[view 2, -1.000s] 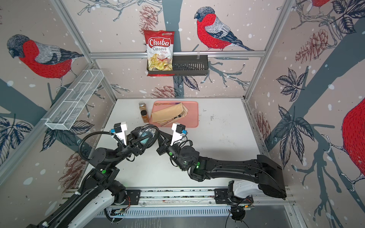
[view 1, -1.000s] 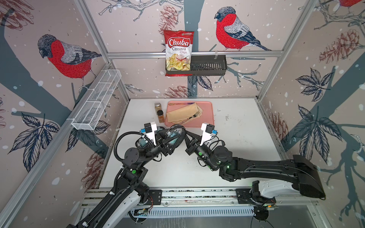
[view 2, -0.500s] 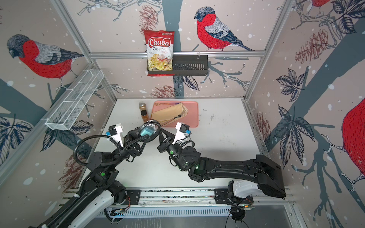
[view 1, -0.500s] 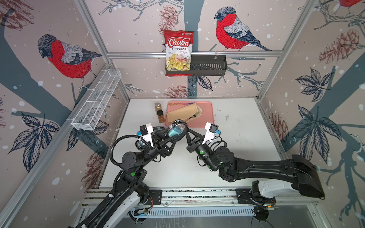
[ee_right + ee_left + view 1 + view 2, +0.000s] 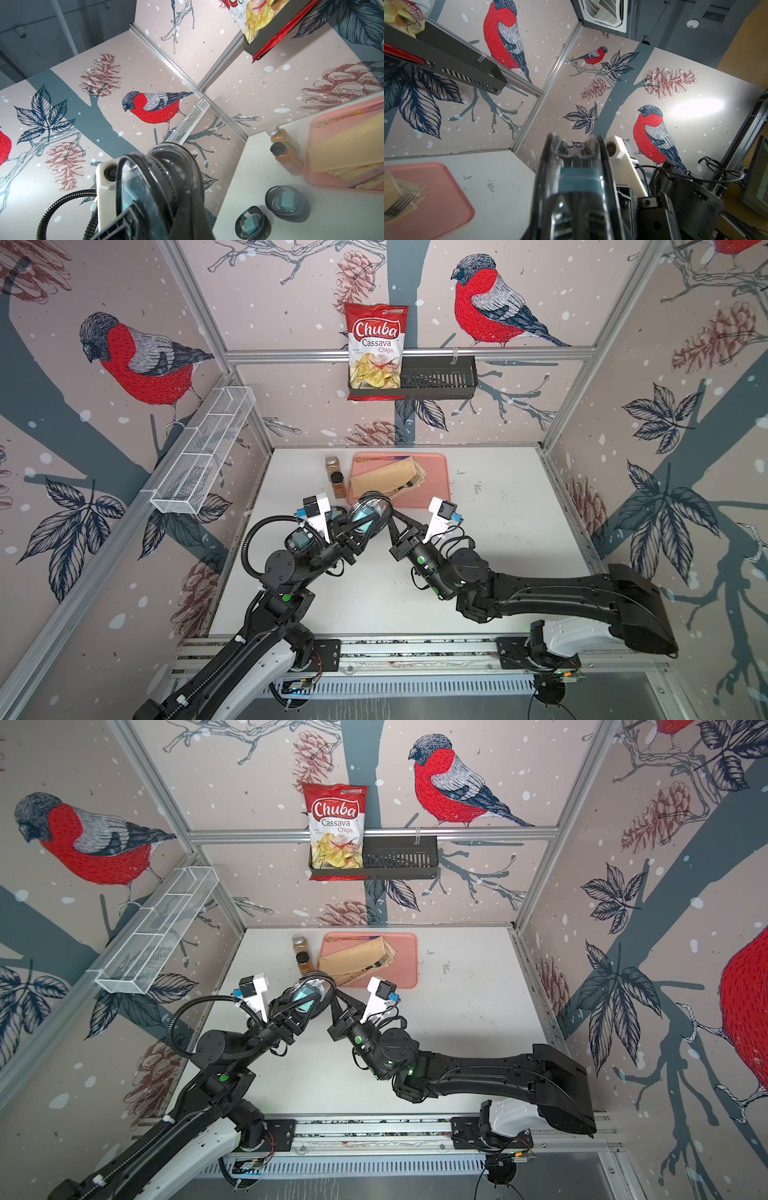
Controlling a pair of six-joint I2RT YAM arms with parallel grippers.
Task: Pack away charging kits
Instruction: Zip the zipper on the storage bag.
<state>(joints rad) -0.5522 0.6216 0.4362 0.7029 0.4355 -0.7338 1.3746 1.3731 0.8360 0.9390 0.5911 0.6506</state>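
A black oval case (image 5: 368, 509) (image 5: 308, 991) with a clear lid hangs above the table between my two arms, and a teal plug adapter (image 5: 579, 182) shows through the lid. My left gripper (image 5: 358, 529) (image 5: 297, 1008) is shut on the case's near-left side. My right gripper (image 5: 391, 517) (image 5: 333, 997) is shut on its right rim (image 5: 166, 187). Two more closed cases (image 5: 252, 222) (image 5: 287, 200), each with a teal adapter inside, lie on the table at the left, partly hidden behind my left arm in the top views. I cannot make out any cables.
Two brown spice jars (image 5: 336, 477) (image 5: 287, 159) stand beside a pink tray (image 5: 438, 477) holding tan napkins and a fork at the back. A wire basket (image 5: 203, 452) hangs on the left wall. A black rack (image 5: 436, 383) with a chips bag hangs on the back wall.
The held case has stayed at about the same height above the table. The left gripper's jaws, open wide around it before, have closed in on it. The right gripper stayed shut.
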